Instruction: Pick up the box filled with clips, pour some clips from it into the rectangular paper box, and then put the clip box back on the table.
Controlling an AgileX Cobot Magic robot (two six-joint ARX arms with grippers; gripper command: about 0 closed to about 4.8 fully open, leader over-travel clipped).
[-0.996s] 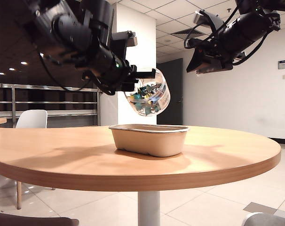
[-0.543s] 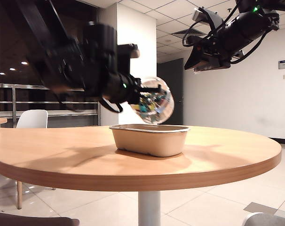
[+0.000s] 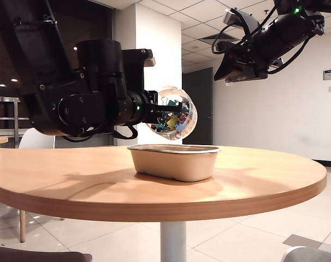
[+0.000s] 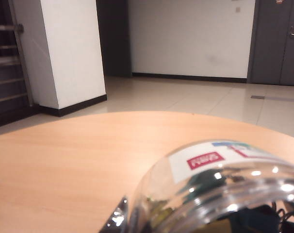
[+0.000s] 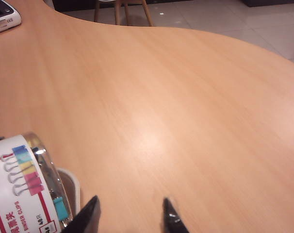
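Above the rectangular paper box, left gripper clamps tipped clip jar; right gripper aloft

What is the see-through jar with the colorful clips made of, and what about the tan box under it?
The jar, held by the left gripper above the box, looks like clear glossy plastic: you can see the clips through it, and lights glint off it. The box looks like matte molded paper pulp, with a dull beige surface and a rolled rim.

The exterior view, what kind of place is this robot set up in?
Probably an office or lab common area: a suspended tile ceiling, a glossy tiled floor, a dark door and a round wooden table.
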